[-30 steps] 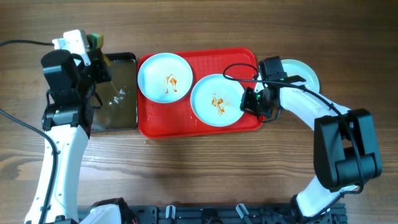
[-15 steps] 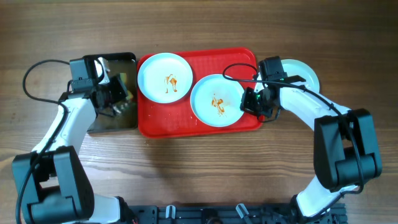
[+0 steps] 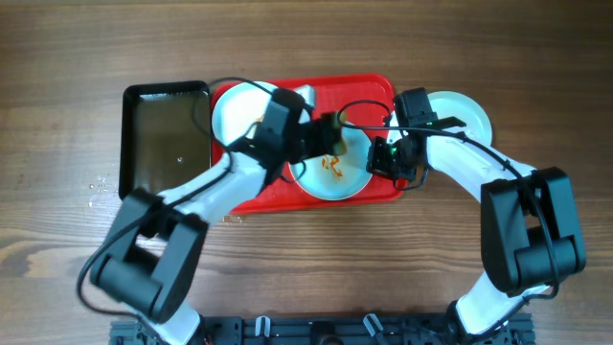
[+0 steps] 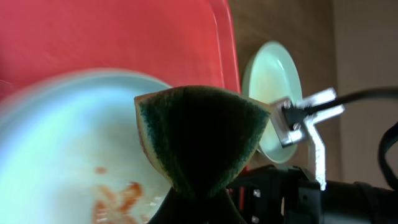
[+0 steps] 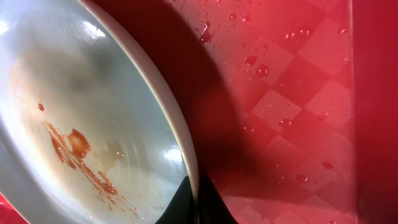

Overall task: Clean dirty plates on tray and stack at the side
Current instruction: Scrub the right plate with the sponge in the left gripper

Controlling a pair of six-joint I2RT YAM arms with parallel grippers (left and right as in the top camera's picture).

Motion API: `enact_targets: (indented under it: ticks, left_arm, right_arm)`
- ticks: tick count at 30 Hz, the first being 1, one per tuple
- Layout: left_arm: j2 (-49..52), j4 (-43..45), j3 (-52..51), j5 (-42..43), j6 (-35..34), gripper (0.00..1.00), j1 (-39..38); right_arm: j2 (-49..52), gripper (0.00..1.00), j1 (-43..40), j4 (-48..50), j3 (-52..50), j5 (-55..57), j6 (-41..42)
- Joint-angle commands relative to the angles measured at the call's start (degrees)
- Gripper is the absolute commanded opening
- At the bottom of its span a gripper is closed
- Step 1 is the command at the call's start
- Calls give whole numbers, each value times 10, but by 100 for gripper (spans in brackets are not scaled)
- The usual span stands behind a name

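The red tray [image 3: 364, 91] holds two sauce-smeared plates: one at left [image 3: 235, 110], partly hidden by my left arm, and one at right [image 3: 330, 177]. A clean plate [image 3: 469, 110] lies on the table right of the tray. My left gripper [image 3: 330, 136] is shut on a yellow-and-green sponge [image 4: 199, 140] and holds it over the right plate [image 4: 68, 143]. My right gripper [image 3: 391, 158] is shut on that plate's right rim [image 5: 180, 149], tilting it above the tray floor [image 5: 286, 106].
A black metal pan [image 3: 163, 139] with water in it stands left of the tray. Water drops lie on the table left of the pan. Cables loop over the tray's right end.
My left arm has swung from the black pan on the left across the tray, bringing the sponge over the right plate. The right arm has held still on the rim.
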Motion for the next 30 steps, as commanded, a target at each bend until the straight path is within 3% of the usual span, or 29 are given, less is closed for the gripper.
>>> enact_targets:
  ticks: [1,7,15,18,23,28,30]
  left_arm:
    - [44,40,4,64,-113,4,-1]
    - [106,72,3,109,-156,4,-2]
    - [144,63,3,107,-155,4,-29]
    - [153,19,3,57,-71,4,-14]
    - [139,-33,3,35,-28,4,54]
    - [77,-185,3,22,181,4,61]
    - [62,-200,3,63,193,4,53]
  right_arm:
    - [14,4,4,-5,-8,8,-12]
    - [14,4,4,-5,-8,8,-12]
    - [14,4,4,-5,-8,8,-12]
    - [14,4,4,-5,-8,8,-13]
    - [14,4,4,-5,-8,9,-13]
    - [14,4,4,-5,-8,9,-13]
    - [14,4,4,-4,-8,8,-13]
